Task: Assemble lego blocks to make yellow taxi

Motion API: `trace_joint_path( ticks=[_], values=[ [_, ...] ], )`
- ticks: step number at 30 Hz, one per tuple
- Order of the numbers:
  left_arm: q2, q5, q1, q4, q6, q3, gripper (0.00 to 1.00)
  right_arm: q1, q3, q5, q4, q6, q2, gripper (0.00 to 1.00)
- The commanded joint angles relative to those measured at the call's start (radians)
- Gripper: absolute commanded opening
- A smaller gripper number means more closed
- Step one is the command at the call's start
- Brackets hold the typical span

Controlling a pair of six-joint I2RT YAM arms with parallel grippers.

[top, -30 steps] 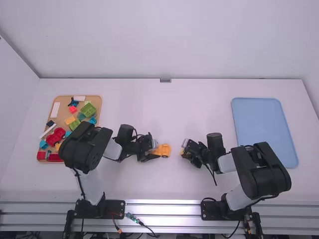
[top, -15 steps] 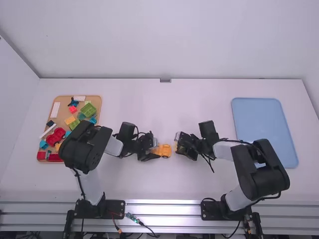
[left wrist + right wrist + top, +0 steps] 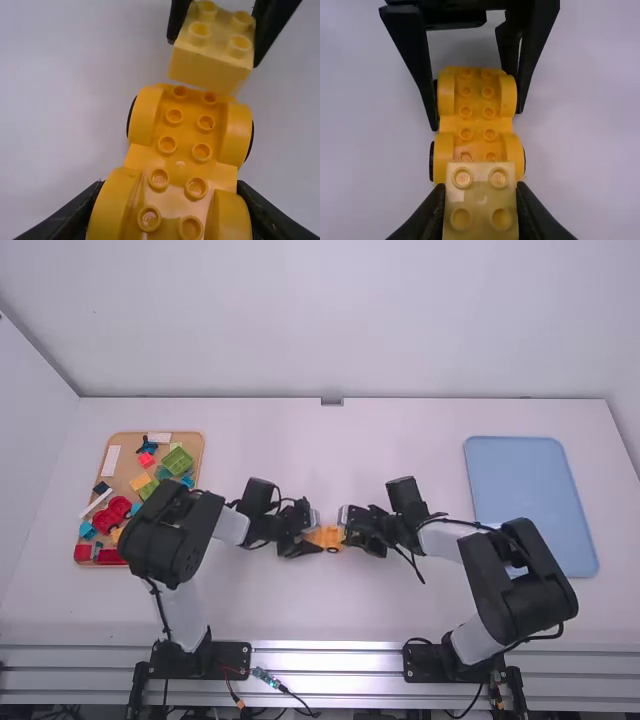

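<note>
Yellow wheeled base (image 3: 184,135) is out on the white table (image 3: 330,620), mid-table between the two arms, studs up. Studs up leaves it ready to take a part. Black wheels (image 3: 432,161) at its sides, under the rounded yellow fenders (image 3: 508,96).

Left gripper (image 3: 477,119) is closed on the base, one finger per side at the end nearer the left arm. Presumably a steadying grip: it braces the base against push or slide, and leaves the other end's studs free.

Pale yellow brick (image 3: 481,205), studs up, is pinched by its sides in the right gripper (image 3: 481,186), fingers closed on it. That side grip keeps top and underside free, handy for pressing it on. Brick sits over or right by the base's end nearer the right arm; can't tell if they touch. Doesn't look seated. Likely step: line it up with the studs, then press down. Risk: one stud row off, or brick going on crooked.

Farther out, wooden tray (image 3: 123,470) with mixed colored blocks is on the left arm's side, probably the parts supply. Blue tray (image 3: 520,490) is on the right arm's side, maybe for the finished taxi.
</note>
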Motion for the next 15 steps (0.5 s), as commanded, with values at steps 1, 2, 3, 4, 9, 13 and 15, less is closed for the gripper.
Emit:
trace_joint_path(
  ticks=[1, 2, 3, 4, 9, 13, 15],
  values=[
    [0.017, -0.043, -0.009, 0.038, -0.053, -0.049, 0.58, -0.001, 0.024, -0.038, 0.000, -0.010, -0.014, 0.00],
    [0.017, -0.043, -0.011, 0.064, -0.073, -0.059, 0.59, -0.001, 0.023, -0.045, 0.000, -0.013, -0.014, 0.00],
    [0.017, -0.043, -0.012, 0.091, -0.090, -0.070, 0.58, -0.001, 0.023, -0.059, 0.001, -0.012, -0.014, 0.00],
    [0.017, -0.048, -0.014, 0.117, -0.095, -0.084, 0.57, -0.001, 0.024, -0.066, 0.002, -0.012, -0.014, 0.00],
    [0.017, -0.050, -0.016, 0.143, -0.100, -0.108, 0.58, 0.018, 0.024, -0.067, 0.026, -0.005, -0.014, 0.00],
    [0.017, -0.052, -0.016, 0.135, -0.101, -0.105, 0.58, 0.043, 0.024, -0.061, 0.027, -0.013, -0.012, 0.00],
    [0.017, -0.050, -0.016, 0.123, -0.100, -0.099, 0.57, 0.050, 0.024, -0.066, 0.051, -0.003, -0.002, 0.00]
  ],
)
